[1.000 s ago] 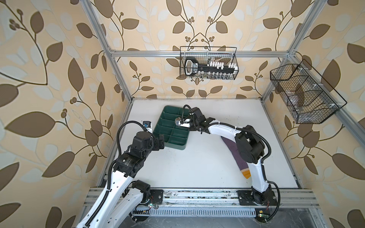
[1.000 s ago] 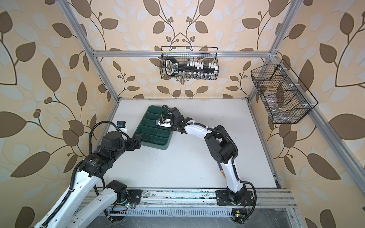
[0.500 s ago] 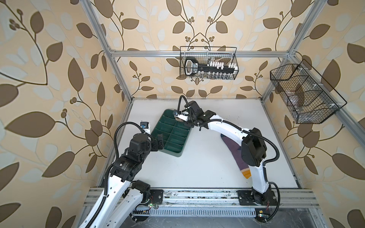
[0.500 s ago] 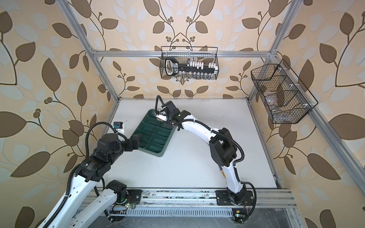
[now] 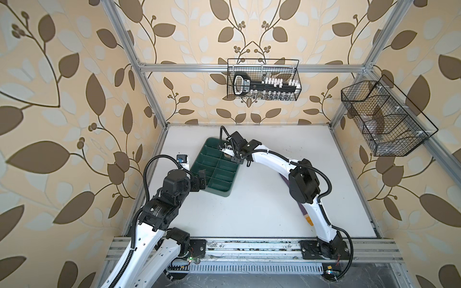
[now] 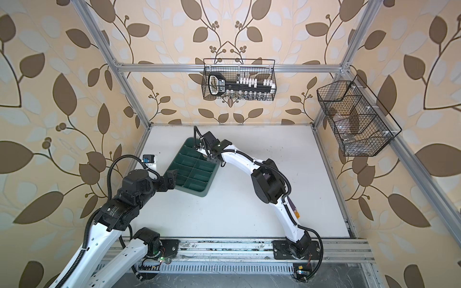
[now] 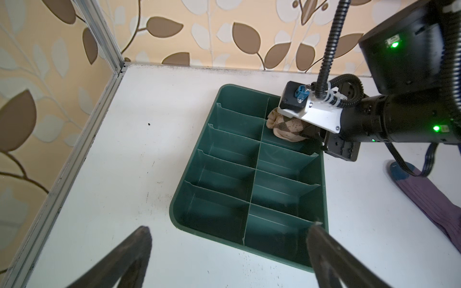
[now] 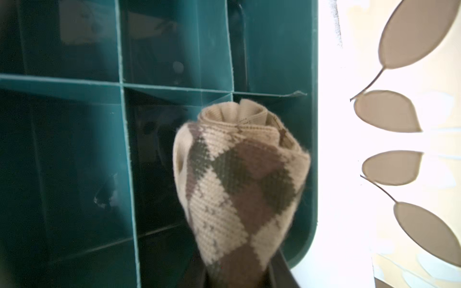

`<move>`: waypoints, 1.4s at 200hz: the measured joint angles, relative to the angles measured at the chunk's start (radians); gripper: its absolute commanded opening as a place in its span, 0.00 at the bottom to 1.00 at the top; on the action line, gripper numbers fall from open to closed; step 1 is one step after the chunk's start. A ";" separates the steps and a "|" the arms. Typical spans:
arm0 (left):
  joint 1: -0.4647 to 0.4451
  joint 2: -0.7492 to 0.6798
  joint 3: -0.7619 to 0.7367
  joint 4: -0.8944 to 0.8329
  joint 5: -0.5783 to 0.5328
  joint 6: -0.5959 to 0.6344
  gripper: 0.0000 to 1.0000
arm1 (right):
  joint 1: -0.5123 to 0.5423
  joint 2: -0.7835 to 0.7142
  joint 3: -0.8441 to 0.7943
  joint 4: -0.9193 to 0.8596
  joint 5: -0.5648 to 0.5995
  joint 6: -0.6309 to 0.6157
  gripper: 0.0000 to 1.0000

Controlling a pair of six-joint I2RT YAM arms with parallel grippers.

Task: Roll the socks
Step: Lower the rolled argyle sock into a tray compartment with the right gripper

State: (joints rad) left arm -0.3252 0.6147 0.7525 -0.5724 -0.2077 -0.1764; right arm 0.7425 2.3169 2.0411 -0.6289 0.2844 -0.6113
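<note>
Holding the rolled tan argyle sock (image 8: 239, 187) by its lower end, my right pincer (image 8: 240, 278) is narrowed around the bundle so that the roll cannot spring open. The sock points end-on into the green divided tray (image 7: 174, 212), at the tray's far end, in the column of compartments on my right arm's side. It sits about at the divider between the end compartment and the next one. Whether it already rests on a compartment floor I cannot tell.

My left pincer (image 7: 229, 227) is spread wide and holds nothing. It hovers at the tray's opposite end, one finger to each side of the near corner. I judge that it waits there to steady the tray if the sock drags on a wall.

Every tray compartment that shows is bare apart from the one taking the sock.

The purple sock (image 7: 429, 199) lies flat and unrolled on the table (image 7: 124, 162), well apart from the tray on my right arm's side and partly under that arm. So I reckon the task half done: one roll to stow, one sock not yet rolled.
</note>
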 measured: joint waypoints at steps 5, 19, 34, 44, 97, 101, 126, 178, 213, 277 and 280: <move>0.000 0.000 -0.001 0.000 0.000 0.000 0.99 | 0.002 0.002 0.003 -0.004 0.002 -0.009 0.00; 0.000 0.000 -0.002 0.000 0.000 0.000 0.99 | 0.006 0.006 0.012 -0.021 0.004 -0.033 0.00; 0.000 0.000 -0.002 0.000 0.000 0.000 0.99 | 0.008 0.019 0.040 -0.053 0.003 -0.055 0.00; 0.000 0.000 -0.002 0.000 0.001 0.000 0.99 | 0.008 0.030 0.065 -0.079 0.000 -0.065 0.00; 0.000 0.000 -0.002 0.000 0.003 0.000 0.99 | 0.007 0.073 0.154 -0.244 -0.098 -0.117 0.00; 0.000 0.000 -0.002 0.000 0.003 0.000 0.99 | 0.005 0.075 0.154 -0.257 -0.109 -0.121 0.00; 0.000 0.001 -0.002 0.000 0.003 0.000 0.99 | -0.007 0.089 0.154 -0.348 -0.175 -0.144 0.00; 0.000 0.016 -0.002 0.000 0.003 0.000 0.99 | -0.029 0.139 0.189 -0.431 -0.226 -0.157 0.00; 0.000 0.021 -0.002 0.000 0.003 0.000 0.99 | -0.030 0.159 0.224 -0.459 -0.226 -0.157 0.22; 0.000 0.022 -0.002 0.000 0.010 0.001 0.99 | -0.027 0.149 0.240 -0.454 -0.231 -0.175 0.57; 0.000 0.022 -0.002 0.000 0.010 0.000 0.99 | -0.027 0.146 0.240 -0.452 -0.233 -0.180 0.58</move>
State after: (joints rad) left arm -0.3252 0.6365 0.7502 -0.5720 -0.1974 -0.1761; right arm 0.7158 2.4630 2.2810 -1.0809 0.0517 -0.7914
